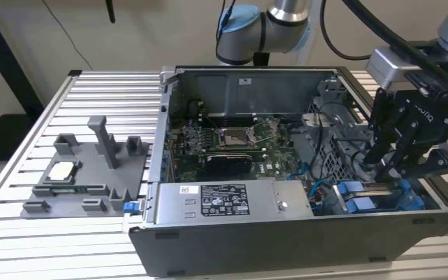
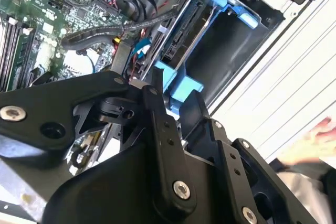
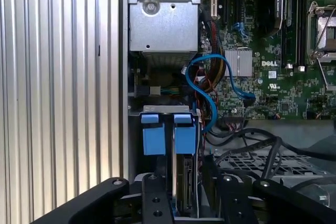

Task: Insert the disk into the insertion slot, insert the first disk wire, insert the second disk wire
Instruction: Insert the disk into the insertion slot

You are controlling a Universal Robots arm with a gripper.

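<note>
The disk (image 3: 185, 179) stands on edge in the insertion slot (image 3: 165, 109), with its two bright blue carrier tabs (image 3: 153, 136) sticking out. My black gripper (image 1: 395, 175) hangs over the front right corner of the open computer case. Its fingers (image 3: 155, 203) flank the disk on both sides and are part open. In the second wrist view the blue carrier (image 2: 178, 85) sits between the fingers, and the disk's connector edge (image 2: 181, 32) runs along the slot wall (image 2: 231, 40). A loose blue wire (image 3: 202, 85) curls just beside the slot.
The grey labelled power-supply box (image 1: 224, 201) lies along the case front. Behind it is the green motherboard (image 1: 232, 140). A perforated cage (image 3: 262, 163) with black cables adjoins the slot. A grey fixture plate (image 1: 84, 175) sits on the slatted table at the exterior view's left.
</note>
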